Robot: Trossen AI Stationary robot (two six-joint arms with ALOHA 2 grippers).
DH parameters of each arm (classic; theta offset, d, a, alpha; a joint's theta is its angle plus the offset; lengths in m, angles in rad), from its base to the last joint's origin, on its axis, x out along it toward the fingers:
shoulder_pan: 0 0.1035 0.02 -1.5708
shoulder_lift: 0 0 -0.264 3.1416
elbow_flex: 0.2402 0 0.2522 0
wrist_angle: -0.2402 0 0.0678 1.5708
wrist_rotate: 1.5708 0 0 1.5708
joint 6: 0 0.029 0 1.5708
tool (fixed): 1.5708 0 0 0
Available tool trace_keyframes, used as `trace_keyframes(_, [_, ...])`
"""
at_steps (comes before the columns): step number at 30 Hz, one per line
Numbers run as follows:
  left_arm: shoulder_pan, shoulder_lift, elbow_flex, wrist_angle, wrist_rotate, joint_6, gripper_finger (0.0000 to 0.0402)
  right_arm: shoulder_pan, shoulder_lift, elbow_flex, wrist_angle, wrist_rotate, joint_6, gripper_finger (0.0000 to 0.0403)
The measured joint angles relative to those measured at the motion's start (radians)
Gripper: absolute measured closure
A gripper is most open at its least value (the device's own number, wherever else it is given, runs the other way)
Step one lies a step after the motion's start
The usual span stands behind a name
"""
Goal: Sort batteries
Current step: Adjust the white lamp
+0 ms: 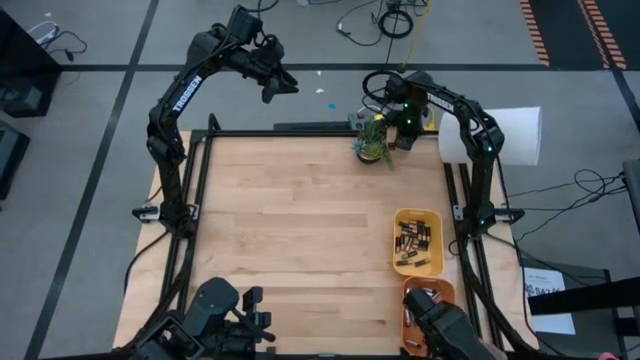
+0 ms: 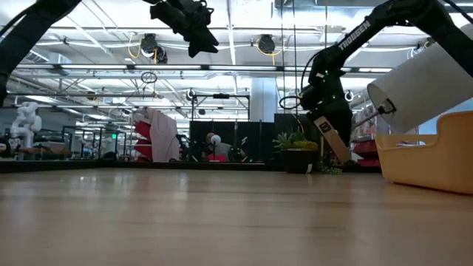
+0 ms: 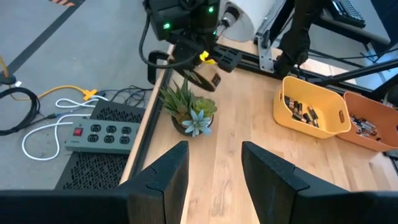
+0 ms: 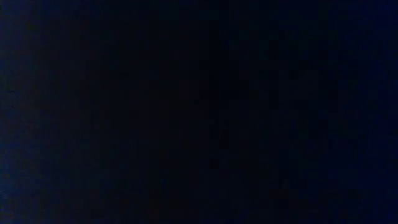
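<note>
- The left arm is hanging high over the far left part of the surface (image 1: 300,220), its tool (image 1: 280,85) reaching out past the far edge; in the left wrist view its two dark fingers (image 3: 165,177) are standing apart with nothing between them.
- A power strip (image 3: 99,134) with white and yellow cables is lying on the floor just beyond that far edge.
- A small potted plant (image 1: 372,140) is sitting at the far edge of the surface, right of the middle.
- The right arm's tool (image 1: 405,130) is hovering just beside the plant, tilted down toward it; I cannot tell whether it is apart or together, and the right wrist view is showing only darkness.
- A lamp with a white shade (image 1: 510,135) is lying beyond the surface's far right corner.
- The batteries (image 1: 417,240) are lying in a yellow tray (image 1: 400,262) near the right edge of the surface, many small dark and silvery cells packed together.
- More cells are sitting in an orange tray (image 1: 412,300) just nearer the front, touching or nearly touching the yellow one.
- Both tools are well apart from the trays.
</note>
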Motion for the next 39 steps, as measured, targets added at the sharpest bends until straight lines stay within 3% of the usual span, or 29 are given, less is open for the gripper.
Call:
trace_keyframes(7, [0.0, 0.0, 0.0, -0.001, -0.001, -0.002, 0.0245, 0.05, -0.069, 0.0, -0.078, 0.094, 0.055, 0.0391])
trace_keyframes(12, [0.0, 0.0, 0.0, -0.003, 0.0, -0.002, 0.0245, 0.106, -0.119, 0.039, -0.174, 0.1, 0.121, 0.0391])
trace_keyframes(26, [0.0, 0.0, 0.0, -0.038, 0.001, -0.028, 0.0245, 0.259, -0.083, 0.084, -0.147, 0.157, 0.213, 0.0391])
trace_keyframes(35, [-0.003, 0.0, 0.0, -0.075, 0.001, -0.029, 0.0245, 0.382, -0.051, 0.083, -0.152, 0.492, 0.133, 0.0391])
trace_keyframes(39, [-0.009, 0.0, 0.0, -0.094, 0.001, -0.029, 0.0245, 0.433, -0.051, 0.083, -0.15, 0.569, 0.059, 0.0391])
